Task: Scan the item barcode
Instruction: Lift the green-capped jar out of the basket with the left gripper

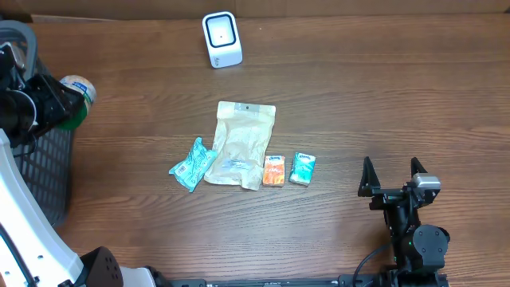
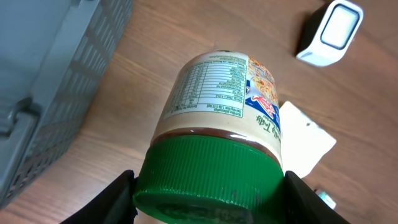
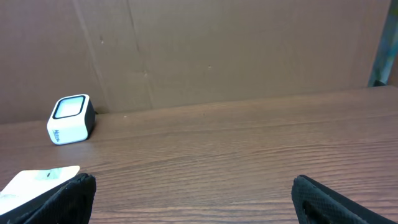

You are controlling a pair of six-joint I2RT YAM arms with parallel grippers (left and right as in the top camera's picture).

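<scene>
Now left end effector [image 2: 210,200] clamps jar [image 2: 217,99] aloft; right end effector [image 1: 390,165] low, spread wide, empty.

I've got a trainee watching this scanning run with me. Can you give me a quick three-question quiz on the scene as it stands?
1. True or false: the left gripper is shut on the green-lidded jar.
2. Which lies nearest the white scanner? A) beige pouch B) orange packet C) grey basket
3. Fill in: the right gripper stands ___, holding nothing.
Key: 1 true; 2 A; 3 open.
</scene>
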